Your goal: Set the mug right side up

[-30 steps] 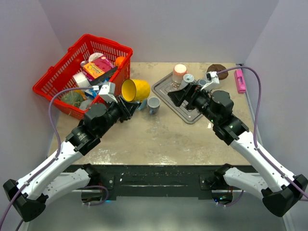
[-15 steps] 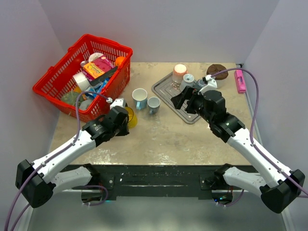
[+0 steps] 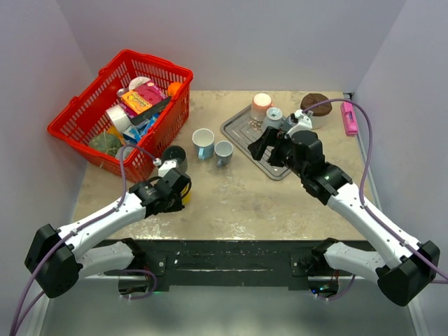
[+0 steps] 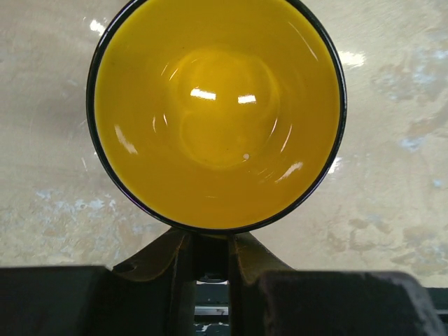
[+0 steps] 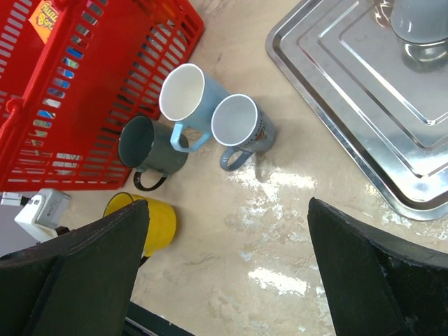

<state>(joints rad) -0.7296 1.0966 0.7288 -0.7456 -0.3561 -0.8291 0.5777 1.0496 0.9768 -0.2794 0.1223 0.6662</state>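
Note:
The yellow mug [image 4: 217,112] stands mouth up, and I look straight down into its yellow inside and dark rim. My left gripper [image 4: 210,255] is shut on its handle at the mug's near side. In the top view the left gripper [image 3: 175,185] covers most of the mug [image 3: 185,196], near the table's front left. The right wrist view shows the mug [image 5: 150,220] upright on the table. My right gripper [image 3: 269,147] is open and empty, held above the table beside the tray.
A dark green mug [image 3: 173,154], a light blue mug [image 3: 203,142] and a small grey-blue mug [image 3: 223,150] stand upright behind the yellow one. A red basket [image 3: 84,119] of items is at back left. A metal tray [image 3: 241,129] with cups is at back right.
My left arm has swung the yellow mug down from beside the basket toward the front edge and turned it mouth up. The dark green mug has come into view. The right arm shifted slightly.

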